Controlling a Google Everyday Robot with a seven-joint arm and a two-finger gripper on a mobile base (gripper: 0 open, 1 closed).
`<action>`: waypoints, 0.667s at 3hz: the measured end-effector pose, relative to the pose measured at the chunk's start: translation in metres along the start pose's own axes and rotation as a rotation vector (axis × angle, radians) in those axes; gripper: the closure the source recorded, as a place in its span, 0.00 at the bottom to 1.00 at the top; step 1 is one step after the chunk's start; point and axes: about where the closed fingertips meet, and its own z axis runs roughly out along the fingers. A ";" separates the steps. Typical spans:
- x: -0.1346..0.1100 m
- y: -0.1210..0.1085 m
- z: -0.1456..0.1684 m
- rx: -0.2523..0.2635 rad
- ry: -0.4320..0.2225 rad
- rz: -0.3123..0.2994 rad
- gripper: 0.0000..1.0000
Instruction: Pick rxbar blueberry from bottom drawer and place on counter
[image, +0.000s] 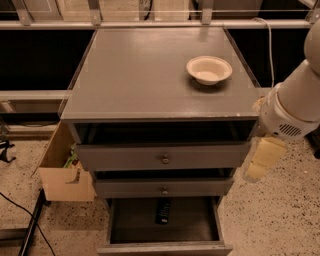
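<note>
Resting bar: the rxbar blueberry (163, 211), a slim dark wrapper, lies flat on the floor of the bottom drawer (135, 231), near its back wall and about midway across.
Bottom drawer: it is pulled out toward the viewer, so its dark inside is open from above. That is likely why the bar can be reached at all.
Upper drawers: the middle drawer (130, 189) and top drawer (120, 158) sit directly above the bottom drawer, each out only a little. A descent will probably have to come in from the front.
Table: this is the grey cabinet top (140, 75), high above the bottom drawer. A cream bowl (209, 69) stands toward its right rear, leaving broad bare surface for setting the bar down.
Pincer: the pale pincer (260, 162) hangs pointing downward, above the bottom drawer and off to the picture's right, outside the cabinet's side and well apart from the bar. Whether it is apart or together cannot be told.
Arm: the thick white arm (300, 95) enters from the upper right and slants down to a rounded wrist, from which the pincer dangles.
Step judged: approach, with the bar not yet grasped.
</note>
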 end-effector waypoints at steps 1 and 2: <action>0.019 0.025 0.044 -0.057 0.006 0.072 0.00; 0.038 0.047 0.089 -0.083 -0.017 0.153 0.00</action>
